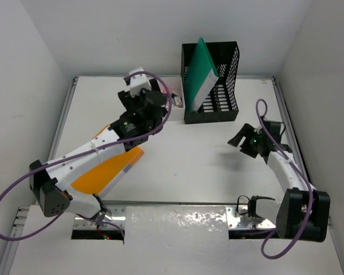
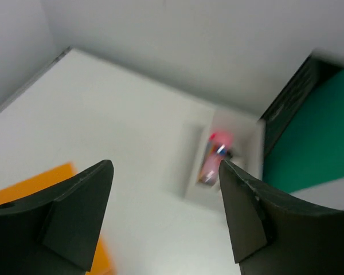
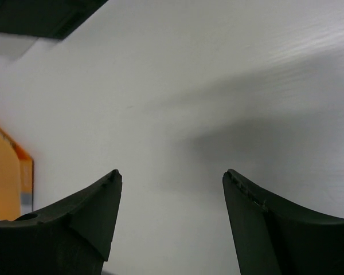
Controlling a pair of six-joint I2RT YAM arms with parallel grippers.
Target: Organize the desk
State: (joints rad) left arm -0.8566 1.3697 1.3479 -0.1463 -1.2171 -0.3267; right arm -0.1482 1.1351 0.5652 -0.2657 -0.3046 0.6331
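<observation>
"Two tools are hanging over the desk (image 1: 218,166). How are they standing?" Lena is asking.

"Both are spread wide," Tomas is answering. "The left tool (image 2: 165,166) is gripping nothing, only air is showing between its fingers. The right tool (image 3: 172,173) is also gaping and is carrying nothing."

"And where is the desk lying?"

"It is stretching flat under both arms, between the white walls (image 1: 23,86), with thin metal rails (image 1: 62,120) running along its sides."

"What is the left tool facing?"

"It is looking at a small white box (image 2: 249,143) that is sitting just beside a black file holder (image 1: 226,86). Some pink and red things (image 2: 213,152) are lying in the box, too blurred to name."

"Is the holder carrying something?"

"A green folder (image 1: 199,71) is leaning tilted inside it. The holder is standing at the far edge of the desk."

"What else is lying there?"

"An orange folder (image 1: 106,172) is lying flat on the desk, partly under the left arm. The right tool is hovering over bare desk, well apart from the folder."
</observation>
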